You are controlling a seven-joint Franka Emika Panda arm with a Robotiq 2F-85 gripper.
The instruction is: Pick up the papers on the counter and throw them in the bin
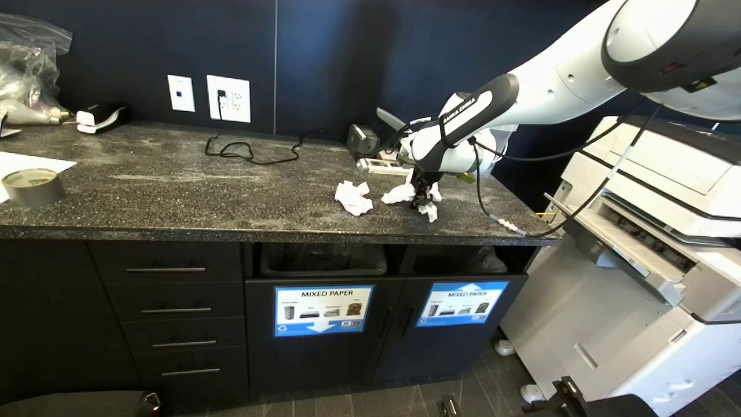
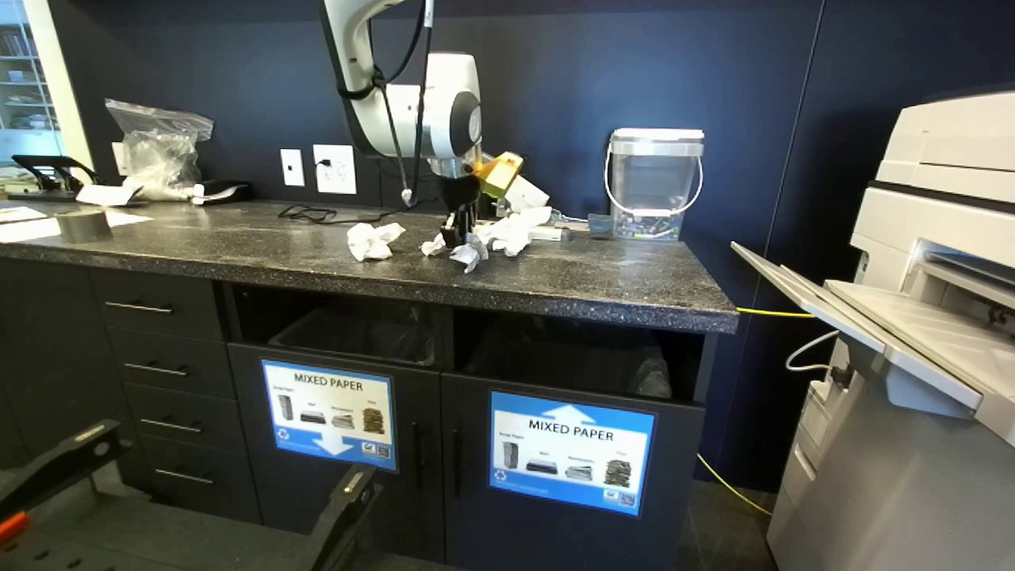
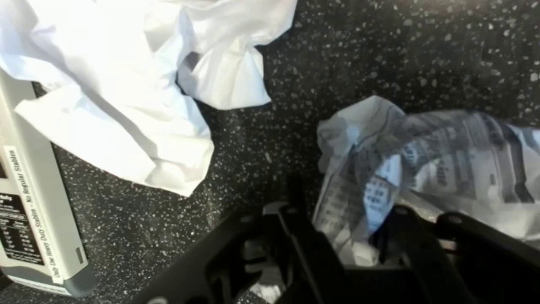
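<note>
Because the jaws straddle just one end of this printed paper [image 3: 438, 164], gripping or not, I can't tell, it could slip loose mid-lift!

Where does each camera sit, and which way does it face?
An exterior view: in front, looking down on the counter; arm from upper right, gripper too.
An exterior view: in front, looking more levelly, clear bucket included; arm from the top, gripper too.
Wrist view: on the arm's end, facing down at papers; only the gripper shows, at bottom.
Both exterior views share the counter, papers and printer.
</note>
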